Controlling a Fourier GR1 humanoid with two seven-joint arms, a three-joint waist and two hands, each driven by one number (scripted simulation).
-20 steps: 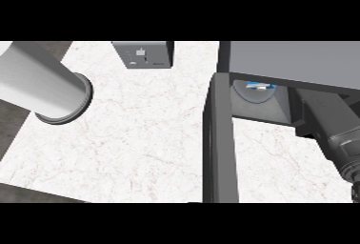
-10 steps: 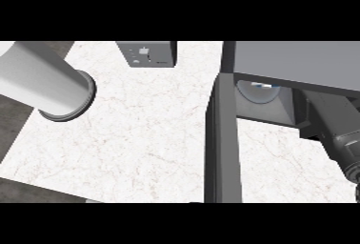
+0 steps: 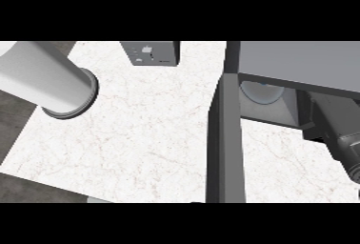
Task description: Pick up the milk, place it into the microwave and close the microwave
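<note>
Marble counter (image 3: 141, 143): white, finely veined, flat, running leftward and forward from the microwave. Microwave (image 3: 302, 59): plain grey box with a smooth top, sitting at the upper right, its cavity lying open toward the viewer. Cylinder: pale grey, ending in a dark ring at its base, standing on the counter well left of the microwave; the left hand is showing nowhere, so its state cannot be told. Microwave door (image 3: 225, 143): a dark grey slab, standing open and showing edge-on as a long strip running forward from the microwave's left front corner. Right forearm (image 3: 337, 128): darker grey, reaching in at the microwave's right side; the right hand is lying hidden under the microwave's top, so its state cannot be told. Grey box (image 3: 150, 52): small, sitting left of the microwave, carrying a tiny white mark too small to read. Pale round shape (image 3: 264, 94): sitting inside the cavity, showing a faint blue trace along its upper edge; whether it is the milk, and which way its long axis is lying, cannot be told.
</note>
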